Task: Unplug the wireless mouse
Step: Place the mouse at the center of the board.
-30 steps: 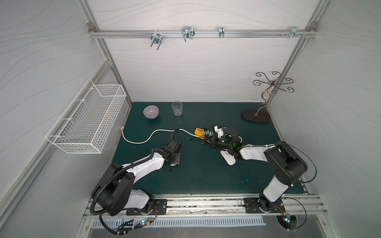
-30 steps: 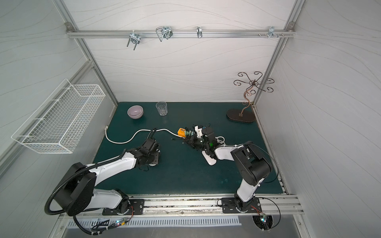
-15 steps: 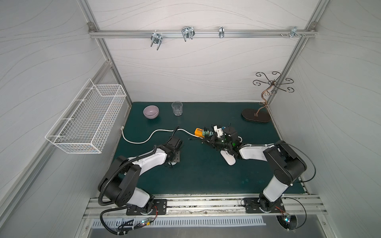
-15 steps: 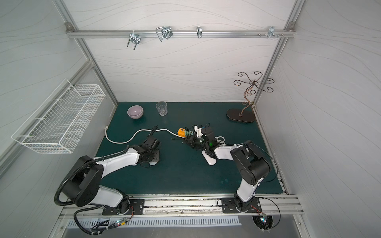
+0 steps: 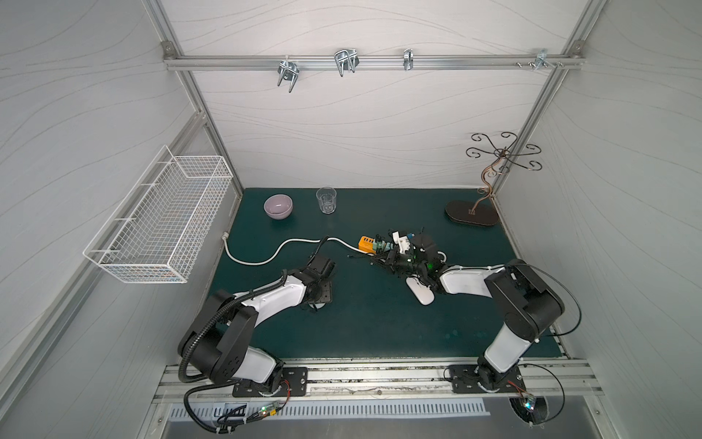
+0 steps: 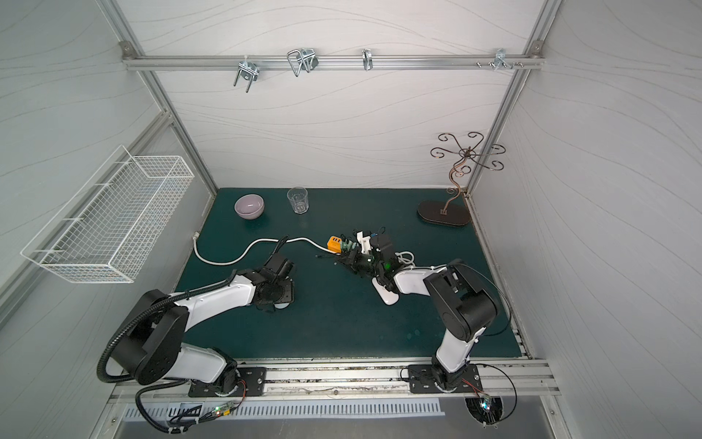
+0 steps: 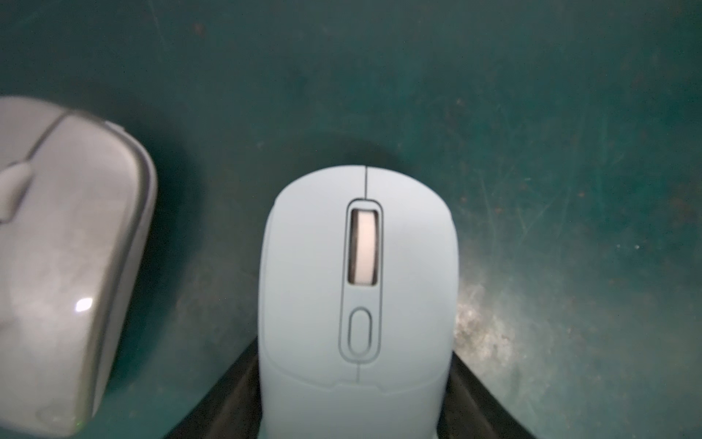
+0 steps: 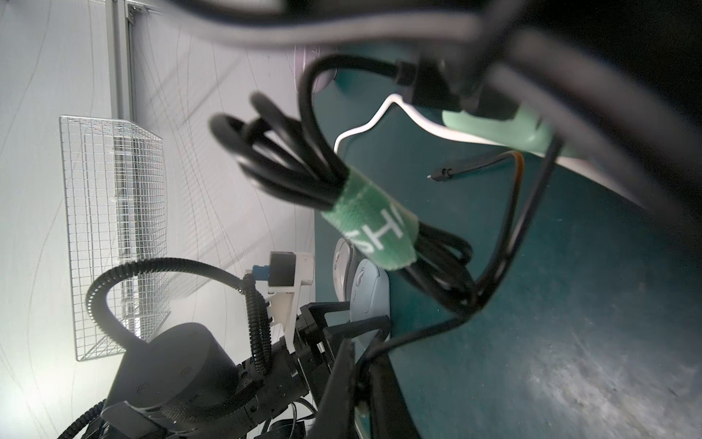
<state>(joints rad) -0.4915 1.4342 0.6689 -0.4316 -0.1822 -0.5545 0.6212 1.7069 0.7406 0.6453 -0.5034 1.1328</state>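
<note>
Left upper-arm link has swung up and inward compared with a second ago, while the left end effector [image 5: 318, 294] holds its spot; the right arm is unchanged.

1. Left wall: a wire basket [image 5: 159, 220] hangs above the left edge of the tabletop [image 5: 380, 327].
2. Left end effector: its black fingers [image 7: 224, 403] stand on either side of the blue mouse [image 7: 359, 266], which lies flat on the mat. Whether they press on it cannot be told. A grey mouse [image 7: 64, 266] lies just beside the blue one, with a strip of mat between them.
3. Rear edge: a bowl [image 5: 278, 206] and a glass [image 5: 326, 200] stand well apart from both arms.
4. Centre: a white cable [image 5: 266, 258] runs from the left edge to the orange USB hub [image 5: 367, 243]. Bare mat runs between the two arms to the front edge.
5. Right end effector [image 5: 381, 260]: closed, just beside the hub among black leads. What sits between its jaws cannot be told. A strapped cable bundle [image 8: 370, 224] hangs close to it.
6. A white mouse [image 5: 421, 293] lies under the right forearm.
7. Right rear corner: a stand base [image 5: 471, 218] sits near the right edge.
</note>
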